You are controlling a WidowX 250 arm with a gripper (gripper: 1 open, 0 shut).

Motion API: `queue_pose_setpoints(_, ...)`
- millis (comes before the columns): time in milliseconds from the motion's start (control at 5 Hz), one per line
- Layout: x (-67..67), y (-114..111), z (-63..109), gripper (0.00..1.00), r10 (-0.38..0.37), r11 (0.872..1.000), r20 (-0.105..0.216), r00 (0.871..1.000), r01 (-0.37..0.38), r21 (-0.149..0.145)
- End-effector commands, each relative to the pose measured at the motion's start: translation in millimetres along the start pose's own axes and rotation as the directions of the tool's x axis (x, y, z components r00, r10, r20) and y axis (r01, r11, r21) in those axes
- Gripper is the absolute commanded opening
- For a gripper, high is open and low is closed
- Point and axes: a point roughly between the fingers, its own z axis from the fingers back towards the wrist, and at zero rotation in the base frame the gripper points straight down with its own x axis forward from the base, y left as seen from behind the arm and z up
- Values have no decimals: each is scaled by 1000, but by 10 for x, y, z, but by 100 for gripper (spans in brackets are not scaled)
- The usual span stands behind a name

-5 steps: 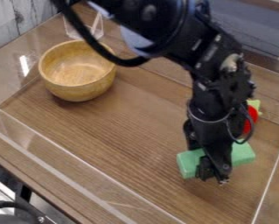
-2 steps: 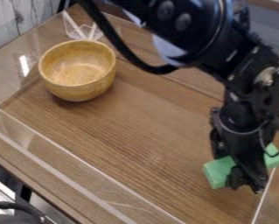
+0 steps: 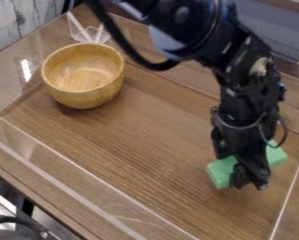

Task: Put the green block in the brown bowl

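Observation:
The green block (image 3: 224, 172) is a flat mint-green slab low over the wooden table at the right, near the front edge. My gripper (image 3: 248, 174) points steeply down and is shut on the green block, which sticks out on both sides of the black fingers (image 3: 243, 159). I cannot tell whether the block's underside touches the table. The brown bowl (image 3: 54, 62), round and light wood with a thick rim, stands empty at the far left, well apart from the gripper.
A clear plastic wall (image 3: 77, 178) runs along the table's front edge, and another lines the left side. The black arm (image 3: 201, 37) reaches in from the top and hides the back right of the table.
The gripper and the green block shifted together to the right and toward the front edge, then came back slightly left. The wrist rolled a little. The bowl stayed put.

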Motion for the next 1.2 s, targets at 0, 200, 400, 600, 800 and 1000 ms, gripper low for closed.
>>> queue_pose_setpoints(0,188,35,90,0,-21,1000,36,999,21,-4)
queue_pose_setpoints(200,174,0,79,0,-12,1000,28,1000,12,-18)
queue_pose_setpoints(400,160,-22,64,0,-5,1000,21,1000,5,-27)
queue_pose_setpoints(600,130,-33,37,0,10,999,14,1000,-9,-33)
queue_pose_setpoints(800,103,-39,16,0,24,999,7,1000,-24,-37)
queue_pose_setpoints(1000,123,-26,220,0,51,999,5,999,-51,-14)
